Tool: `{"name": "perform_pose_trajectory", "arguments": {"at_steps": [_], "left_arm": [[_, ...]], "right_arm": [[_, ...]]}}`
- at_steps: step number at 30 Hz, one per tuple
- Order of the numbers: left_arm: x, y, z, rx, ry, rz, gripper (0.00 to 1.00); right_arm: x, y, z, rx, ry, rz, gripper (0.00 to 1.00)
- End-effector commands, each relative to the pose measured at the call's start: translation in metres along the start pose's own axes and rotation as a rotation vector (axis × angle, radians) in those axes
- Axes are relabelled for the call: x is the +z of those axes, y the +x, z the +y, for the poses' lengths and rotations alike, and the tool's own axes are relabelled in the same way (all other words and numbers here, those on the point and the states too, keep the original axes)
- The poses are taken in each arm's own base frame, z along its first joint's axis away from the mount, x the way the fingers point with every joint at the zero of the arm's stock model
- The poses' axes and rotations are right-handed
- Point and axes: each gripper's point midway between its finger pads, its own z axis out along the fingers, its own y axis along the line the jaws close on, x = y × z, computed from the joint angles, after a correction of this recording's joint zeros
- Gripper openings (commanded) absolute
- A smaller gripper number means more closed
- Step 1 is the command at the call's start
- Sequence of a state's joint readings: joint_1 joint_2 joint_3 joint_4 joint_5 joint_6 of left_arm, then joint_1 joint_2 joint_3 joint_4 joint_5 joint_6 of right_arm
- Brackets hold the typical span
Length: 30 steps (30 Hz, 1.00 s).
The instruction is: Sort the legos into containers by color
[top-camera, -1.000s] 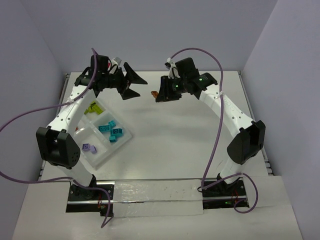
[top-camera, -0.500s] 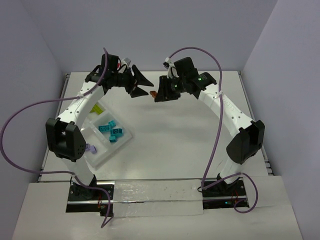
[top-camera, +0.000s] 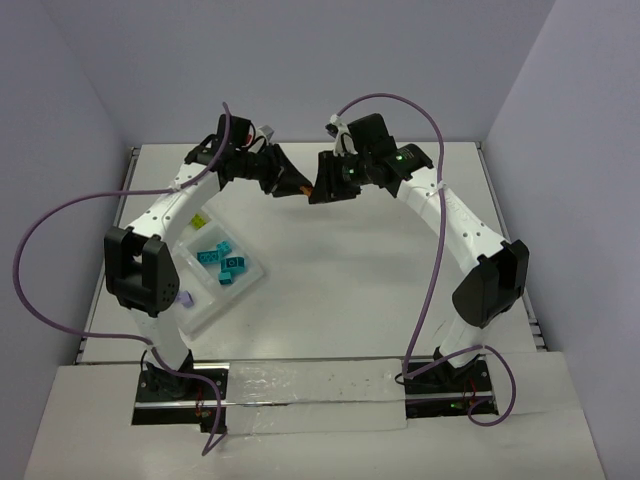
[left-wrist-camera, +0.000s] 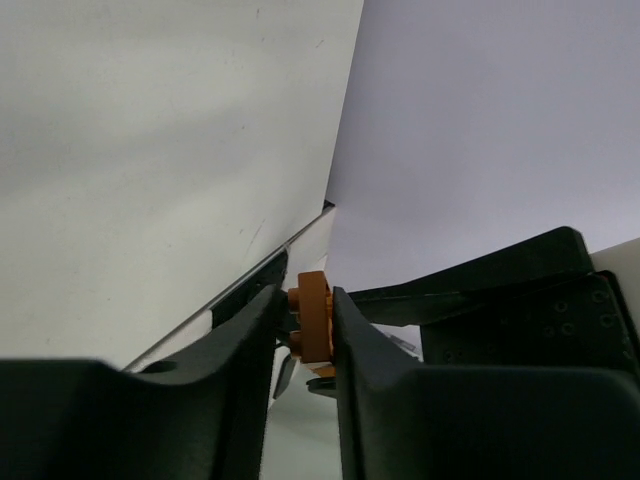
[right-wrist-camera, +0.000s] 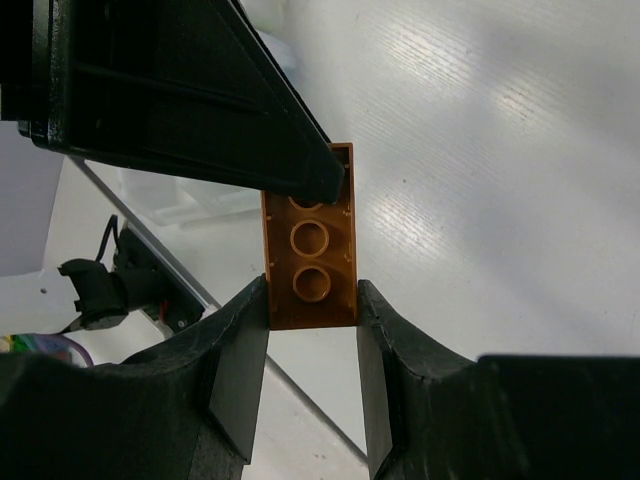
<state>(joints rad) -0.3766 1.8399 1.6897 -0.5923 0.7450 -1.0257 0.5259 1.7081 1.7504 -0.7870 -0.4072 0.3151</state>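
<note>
Between two pincers (left-wrist-camera: 308, 305) (right-wrist-camera: 312, 300), one orange lego (right-wrist-camera: 310, 245)

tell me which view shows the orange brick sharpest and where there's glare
right wrist: orange brick crisp, underside tubes clear, streaky glare on the table; left wrist: brick softer, dark foreground blurred; top view: even light, brick only a speck

Overhead; wrist close-ups sharing orange brick (right-wrist-camera: 310, 270)

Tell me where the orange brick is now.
The orange brick hangs above the table's far middle in the top view, clamped in the right gripper, with the left gripper closed on its free end.
</note>
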Motion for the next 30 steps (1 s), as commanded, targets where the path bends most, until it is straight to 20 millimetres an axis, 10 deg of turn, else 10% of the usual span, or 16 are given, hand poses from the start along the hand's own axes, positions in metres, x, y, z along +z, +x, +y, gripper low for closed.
{"name": "perform_pose_trajectory", "arguments": {"at_steps": [1,4,8,13,21,25,30], "left_arm": [[-0.004,0.004,-0.021,0.059,0.044,0.006,0.25],[-0.007,0.004,-0.022,0.065,0.04,-0.001,0.0],[-0.012,0.0,-0.015,0.07,-0.023,-0.032,0.0],[-0.043,-0.03,0.029,0.034,-0.205,-0.167,0.0],[-0.194,-0.076,0.114,-0.129,-0.579,-0.597,0.0],[-0.293,-0.072,0.148,-0.24,-0.773,-0.894,0.0],[-0.359,-0.054,0.196,-0.376,-0.946,-1.061,0.0]], "right_arm": [[-0.004,-0.011,0.01,-0.038,-0.021,-0.026,0.0],[-0.004,-0.01,0.01,-0.036,-0.019,-0.024,0.0],[-0.005,-0.014,0.004,-0.015,0.018,-0.039,0.64],[-0.018,-0.023,0.0,-0.015,0.059,-0.08,0.82],[-0.045,-0.036,-0.021,0.018,0.131,-0.181,0.84],[-0.045,-0.031,-0.031,0.034,0.149,-0.173,0.85],[-0.046,-0.03,-0.031,0.034,0.143,-0.171,0.86]]}}
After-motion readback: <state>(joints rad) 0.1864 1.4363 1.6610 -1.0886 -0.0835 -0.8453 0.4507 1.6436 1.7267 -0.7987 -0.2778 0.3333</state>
